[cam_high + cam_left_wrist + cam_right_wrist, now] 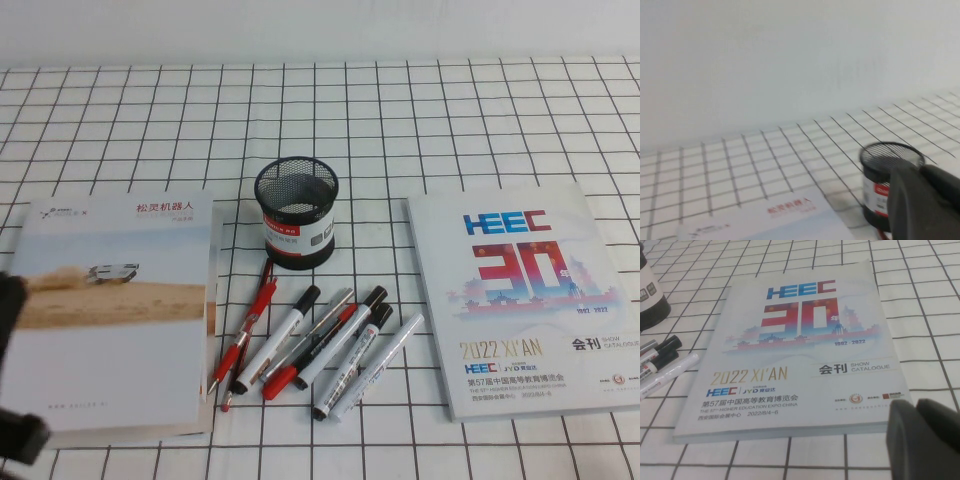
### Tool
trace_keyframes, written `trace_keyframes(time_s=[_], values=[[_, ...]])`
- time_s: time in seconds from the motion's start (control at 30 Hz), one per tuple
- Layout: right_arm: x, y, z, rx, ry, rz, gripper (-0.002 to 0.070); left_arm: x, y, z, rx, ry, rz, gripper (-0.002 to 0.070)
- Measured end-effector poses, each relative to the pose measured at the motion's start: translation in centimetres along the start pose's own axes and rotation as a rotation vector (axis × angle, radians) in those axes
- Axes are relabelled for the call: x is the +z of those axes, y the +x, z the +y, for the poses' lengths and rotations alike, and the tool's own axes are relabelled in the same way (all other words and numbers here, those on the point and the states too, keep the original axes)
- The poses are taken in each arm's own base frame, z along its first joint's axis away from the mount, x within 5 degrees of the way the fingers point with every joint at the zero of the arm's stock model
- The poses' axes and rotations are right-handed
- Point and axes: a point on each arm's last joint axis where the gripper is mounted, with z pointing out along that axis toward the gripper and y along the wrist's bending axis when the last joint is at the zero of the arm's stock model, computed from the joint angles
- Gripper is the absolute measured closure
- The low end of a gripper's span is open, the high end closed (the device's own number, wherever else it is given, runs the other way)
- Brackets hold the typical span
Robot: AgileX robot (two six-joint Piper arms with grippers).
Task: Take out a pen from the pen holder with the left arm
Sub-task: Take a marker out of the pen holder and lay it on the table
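Pens (274, 340) on table (400, 100), long axes near-left to far-right; left gripper (922, 200) at near-left edge, jaws pressed together; right gripper (925, 440) by catalogue (790, 340), state cannot be told.

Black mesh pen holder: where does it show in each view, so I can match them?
High view: black mesh pen holder at centre, behind the loose pens.
Left wrist view: it stands partly hidden behind the shut left gripper.
Right wrist view: only its white-labelled side, cut by the frame edge; right gripper near the white HEEC catalogue.
Shared landmark: white grid-lined tablecloth.
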Motion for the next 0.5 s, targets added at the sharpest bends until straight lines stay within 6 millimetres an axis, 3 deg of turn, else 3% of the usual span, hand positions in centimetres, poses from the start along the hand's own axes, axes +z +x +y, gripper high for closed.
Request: trace_keyframes(time_s=[0.27,0.5], values=[[0.0,0.0,0.0,0.0,0.0,0.0,0.069,-3.5,3.8,1.2,-0.016,-0.265,-0.155,0.0678],[0.0,0.0,0.0,0.002,-0.001,0.0,0.069,-4.5,6.7,1.2,-0.033,-0.367,-0.191,0.0678]])
